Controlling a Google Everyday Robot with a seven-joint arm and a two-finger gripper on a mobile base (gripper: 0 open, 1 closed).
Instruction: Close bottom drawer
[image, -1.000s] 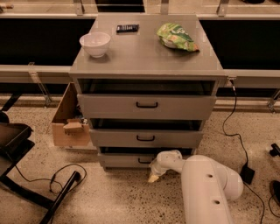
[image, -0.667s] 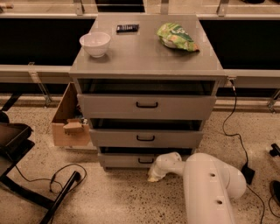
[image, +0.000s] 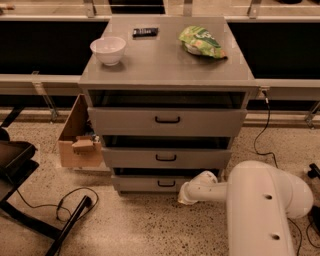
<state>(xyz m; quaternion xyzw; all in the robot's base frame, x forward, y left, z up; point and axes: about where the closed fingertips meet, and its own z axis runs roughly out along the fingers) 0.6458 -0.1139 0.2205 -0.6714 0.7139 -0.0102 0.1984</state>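
Gripper (image: 186, 196) low near floor, just beside drawer (image: 137, 183) front, right of handle (image: 166, 183); can't tell whether it grasps anything; drawer lowest in cabinet (image: 165, 67), slightly out; rigid, probably light, slides on rails; push flat front near centre.

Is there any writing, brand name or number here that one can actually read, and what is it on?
No text here can be read.
Green bag on the cabinet top: print too blurred to read.
Small black object: no legible marks.
White bowl, cardboard box: no lettering visible.
Gripper, low by the bottom drawer: no label visible.
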